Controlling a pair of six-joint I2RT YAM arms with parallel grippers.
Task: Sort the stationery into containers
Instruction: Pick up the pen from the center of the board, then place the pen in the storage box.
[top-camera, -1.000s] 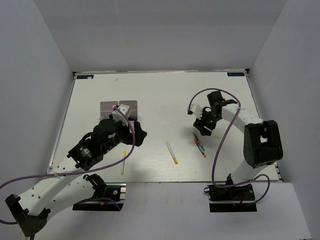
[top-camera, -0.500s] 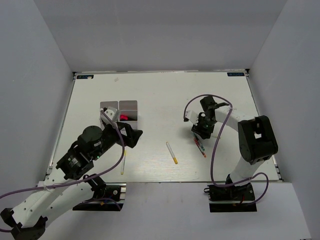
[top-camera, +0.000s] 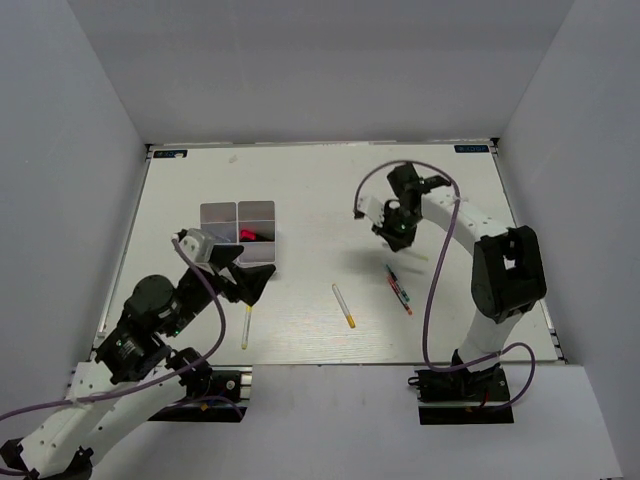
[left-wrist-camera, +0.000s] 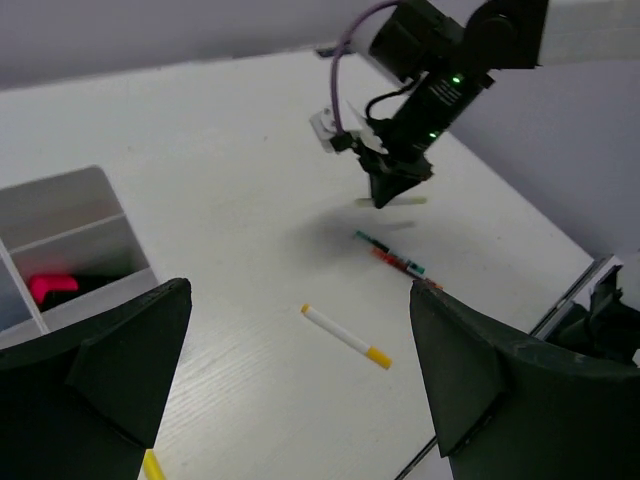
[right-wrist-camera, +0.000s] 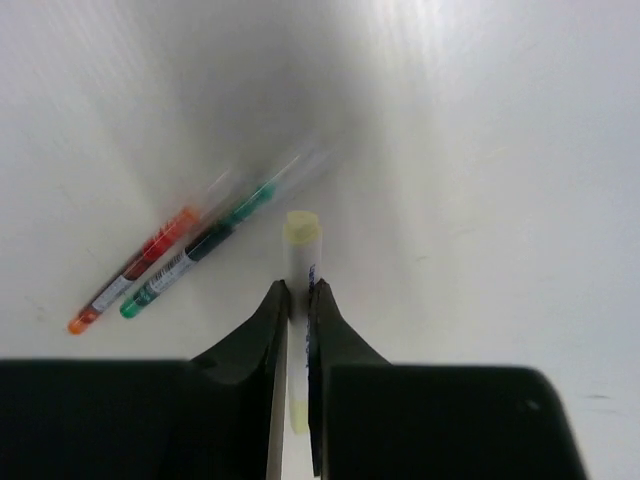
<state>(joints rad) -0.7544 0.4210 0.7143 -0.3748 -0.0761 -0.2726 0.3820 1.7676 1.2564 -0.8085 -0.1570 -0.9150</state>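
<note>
My right gripper (right-wrist-camera: 298, 292) is shut on a thin white pen (right-wrist-camera: 300, 240) with pale yellow ends, held above the table; in the top view it (top-camera: 398, 238) hangs at the right. Below it lie a red pen (right-wrist-camera: 135, 270) and a green pen (right-wrist-camera: 205, 242) side by side. The two adjoining containers (top-camera: 215, 212) stand left of centre, and a pink-ended highlighter (top-camera: 247, 234) lies in the right one. Near and just in front of them, my left gripper (top-camera: 246, 278) stands open and empty. A white pen with a yellow cap (left-wrist-camera: 345, 336) lies between its fingers on the table below.
A thin yellow pen (top-camera: 246, 325) lies near the front edge beside my left arm. The red and green pens (top-camera: 400, 290) lie to the right of the white pen (top-camera: 343, 305). Grey walls close the table on three sides.
My right gripper has shut on the white pen and lifted it toward the back. My left arm has drawn back from the containers, leaving the pink-ended highlighter inside.
</note>
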